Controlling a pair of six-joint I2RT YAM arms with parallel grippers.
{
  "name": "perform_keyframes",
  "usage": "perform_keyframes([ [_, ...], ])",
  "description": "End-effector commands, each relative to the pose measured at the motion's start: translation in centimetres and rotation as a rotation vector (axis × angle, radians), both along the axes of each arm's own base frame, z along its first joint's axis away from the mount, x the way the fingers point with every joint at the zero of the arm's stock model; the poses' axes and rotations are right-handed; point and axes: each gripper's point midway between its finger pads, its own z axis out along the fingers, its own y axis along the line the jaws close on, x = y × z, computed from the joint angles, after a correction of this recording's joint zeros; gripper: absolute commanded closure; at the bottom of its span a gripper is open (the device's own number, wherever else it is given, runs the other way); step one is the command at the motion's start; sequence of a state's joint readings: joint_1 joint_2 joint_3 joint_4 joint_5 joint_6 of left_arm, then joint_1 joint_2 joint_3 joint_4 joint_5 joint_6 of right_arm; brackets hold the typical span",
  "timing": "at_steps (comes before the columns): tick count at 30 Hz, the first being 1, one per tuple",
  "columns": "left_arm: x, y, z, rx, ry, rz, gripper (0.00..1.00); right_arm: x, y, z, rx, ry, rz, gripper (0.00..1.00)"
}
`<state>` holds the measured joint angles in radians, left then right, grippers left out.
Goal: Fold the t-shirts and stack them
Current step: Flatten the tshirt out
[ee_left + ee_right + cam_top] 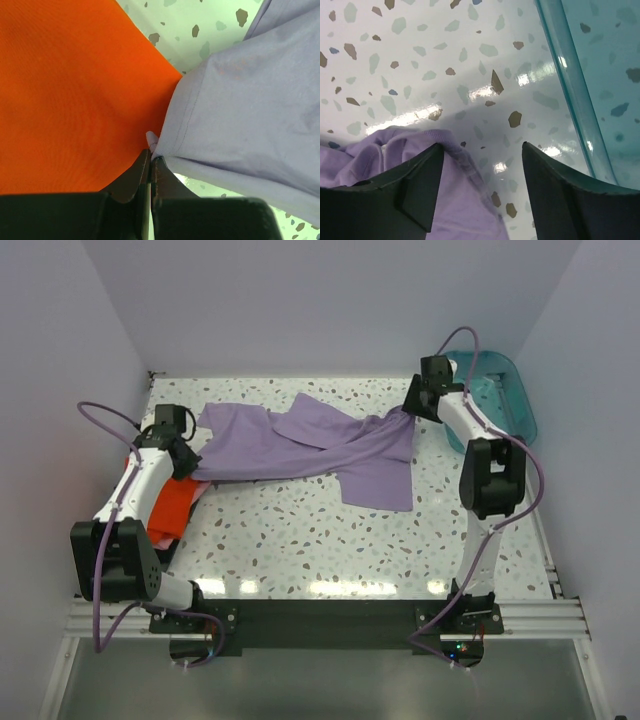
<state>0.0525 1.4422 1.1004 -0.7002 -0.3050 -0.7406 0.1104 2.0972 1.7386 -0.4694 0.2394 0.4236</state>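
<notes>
Purple t-shirt (310, 450) lies spread and rumpled across the far half of the speckled tabletop (300, 540), seen from above. My left tool (186, 454) is at its left edge and my right tool (412, 406) at its right edge, one at each end, so the cloth can be stretched flat for folding, I judge. An orange t-shirt (172, 505) lies under my left arm, and a teal tub (500, 390) sits at the far right.

Left wrist view: my left tool (150, 157) is pinched closed on a corner of the purple t-shirt's stitched hem. A small nub of cloth pokes out above the fingertips. The orange t-shirt fills the left side, just beside the grip.

Right wrist view: my right tool (481, 150) is spread wide and holds nothing. A bunched purple edge lies by one finger, bare tabletop shows between the two, and the tub's wall runs close on the right.
</notes>
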Motion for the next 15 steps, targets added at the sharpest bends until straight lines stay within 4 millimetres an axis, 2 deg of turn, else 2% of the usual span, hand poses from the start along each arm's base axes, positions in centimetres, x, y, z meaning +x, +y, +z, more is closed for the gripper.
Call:
perform_keyframes([
  [1,0.7,0.2,0.5,-0.002,-0.045,-0.015,1.00,1.5,0.0,1.9,-0.013,-0.043,0.037,0.30],
  [3,0.8,0.1,0.6,-0.007,-0.051,-0.019,1.00,0.6,-0.1,2.2,-0.007,-0.033,0.035,0.24],
  [4,0.9,0.1,0.6,-0.010,-0.053,-0.020,1.00,0.0,0.0,3.7,-0.006,-0.058,0.033,0.23],
  [5,1.0,0.1,0.7,-0.011,-0.056,-0.021,1.00,-0.6,-0.1,4.5,0.001,-0.067,0.022,0.24],
  [7,1.1,0.1,0.9,-0.010,-0.062,-0.022,1.00,-2.8,-0.2,3.8,-0.005,-0.038,0.011,0.25],
  [8,1.1,0.1,0.9,-0.010,-0.062,-0.022,1.00,-3.7,-0.1,5.6,0.010,-0.072,-0.001,0.26],
  [9,1.1,0.0,0.9,-0.011,-0.062,-0.025,1.00,-5.5,0.0,3.8,0.008,-0.026,0.001,0.27],
  [11,1.2,-0.1,0.9,-0.016,-0.067,-0.027,1.00,-7.0,1.0,4.0,0.026,-0.043,0.014,0.33],
  [12,1.2,-0.1,0.8,-0.017,-0.067,-0.027,1.00,-8.6,1.1,1.9,0.015,0.004,0.018,0.34],
  [14,1.2,-0.2,0.8,-0.018,-0.067,-0.030,1.00,-9.3,1.9,0.9,0.025,0.009,0.029,0.35],
  [15,1.2,-0.2,0.9,-0.020,-0.068,-0.031,1.00,-10.0,1.9,-0.5,0.030,0.034,0.032,0.36],
])
